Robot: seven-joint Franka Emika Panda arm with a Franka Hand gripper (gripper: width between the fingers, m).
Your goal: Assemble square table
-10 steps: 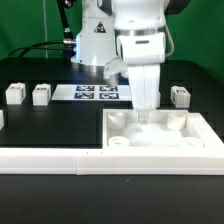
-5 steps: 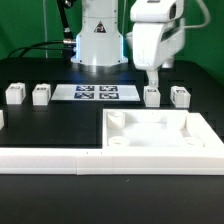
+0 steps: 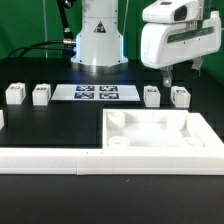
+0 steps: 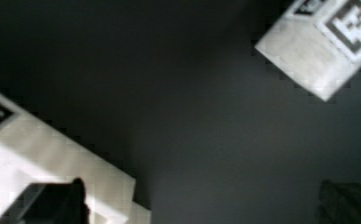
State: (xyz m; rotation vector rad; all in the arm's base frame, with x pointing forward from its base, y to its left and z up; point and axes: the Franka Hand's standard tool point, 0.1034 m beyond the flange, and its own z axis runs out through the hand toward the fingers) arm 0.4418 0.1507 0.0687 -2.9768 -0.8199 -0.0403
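The pincer (image 3: 166, 78) is released: in the wrist view its fingers (image 4: 61, 203) stand wide apart with only the bare dark surface (image 3: 60, 125) between them, and nothing is grasped. It hangs off the surface, just right of the outer leg; the inner leg (image 3: 152, 96) and the outer leg (image 3: 180, 96) stand side by side but apart at the exterior view's right. The outer leg and the tagged table top show at the edges of the wrist view. The table top (image 3: 160, 135) lies flat, rim upward, in front of these two legs, with its corner sockets unfilled. The third leg (image 3: 14, 94) and fourth leg (image 3: 41, 94) stand at the exterior view's left, beside the marker board (image 3: 95, 93). The long rail (image 3: 50, 157) lies along the front, just before the top.
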